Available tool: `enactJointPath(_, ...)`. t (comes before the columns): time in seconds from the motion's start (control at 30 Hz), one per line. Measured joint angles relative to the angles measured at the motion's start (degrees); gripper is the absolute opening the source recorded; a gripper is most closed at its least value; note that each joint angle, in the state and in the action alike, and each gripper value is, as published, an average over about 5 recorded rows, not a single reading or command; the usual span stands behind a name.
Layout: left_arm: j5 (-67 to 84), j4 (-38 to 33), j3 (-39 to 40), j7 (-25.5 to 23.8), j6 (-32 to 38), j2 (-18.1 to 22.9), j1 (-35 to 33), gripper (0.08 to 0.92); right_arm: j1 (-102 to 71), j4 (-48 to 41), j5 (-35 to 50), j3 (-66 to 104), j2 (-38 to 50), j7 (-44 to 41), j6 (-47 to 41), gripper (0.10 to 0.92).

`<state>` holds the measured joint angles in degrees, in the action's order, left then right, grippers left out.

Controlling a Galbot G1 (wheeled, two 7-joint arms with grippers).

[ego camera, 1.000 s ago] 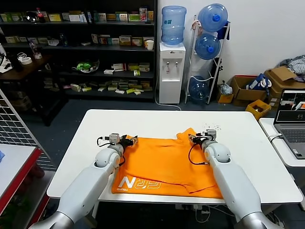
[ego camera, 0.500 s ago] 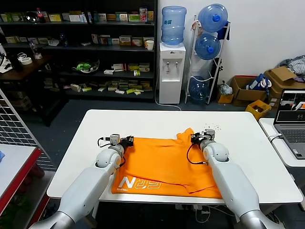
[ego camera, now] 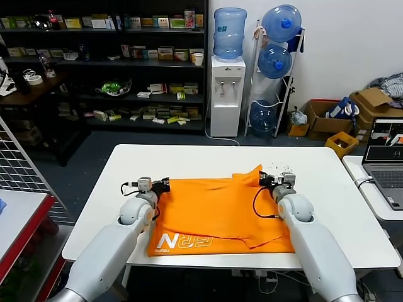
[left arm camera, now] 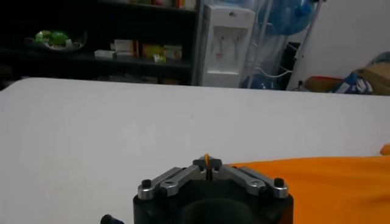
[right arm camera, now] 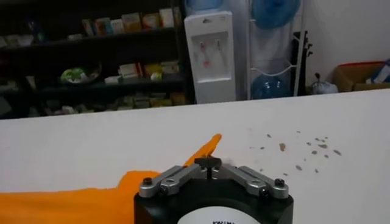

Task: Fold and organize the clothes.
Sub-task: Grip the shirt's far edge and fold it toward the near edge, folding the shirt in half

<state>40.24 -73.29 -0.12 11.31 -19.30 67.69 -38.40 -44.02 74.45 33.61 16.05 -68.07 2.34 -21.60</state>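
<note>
Left gripper [ego camera: 165, 184] and right gripper [ego camera: 262, 178] each pinch a far corner of the T-shirt [ego camera: 217, 211] on the table [ego camera: 327, 182].

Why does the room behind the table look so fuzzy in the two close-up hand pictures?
Left wrist view: the shelves and water cooler behind are soft, the left gripper fairly sharp. Right wrist view: likewise, shelves hazy. Head view: even room light, T-shirt clear.

orange t-shirt [ego camera: 217, 211] lies spread on the table, white lettering at its near edge.
</note>
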Motion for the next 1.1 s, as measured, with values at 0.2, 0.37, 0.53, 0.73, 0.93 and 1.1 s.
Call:
enactJointPath(0.2,0.11,-9.32,-1.96,1.9,-0.43,-2.19,-5.27,0.104,-7.32,9.25,1.5,2.31,2.93,1.62,-1.16,0.124)
enactJointPath(0.37,-0.16,-17.27,-3.26,3.38,-0.46,-3.98,-10.57,0.104,-13.6,16.67,2.77,4.66,5.19,3.16,-2.96,0.124)
enactJointPath(0.53,-0.85,-24.02,-4.34,4.67,-0.34,-5.33,-16.2,0.104,-19.98,23.46,3.54,7.4,6.94,4.32,-4.8,0.124)
enactJointPath(0.73,-1.82,-30.58,-5.75,5.79,-0.16,-6.4,-22.92,0.111,-27.93,30.9,3.66,11.23,8.32,4.9,-6.62,0.138)
enactJointPath(0.93,-3.85,-35.77,-7.35,6.3,0.15,-6.8,-29.6,0.247,-35.73,37.08,2.53,15.88,9.27,4.36,-7.35,0.288)
enactJointPath(1.1,-5.9,-37.51,-8.83,6.17,0.95,-6.11,-34.19,0.377,-40.45,40.64,1.81,19.29,9.26,4.07,-7.36,0.435)
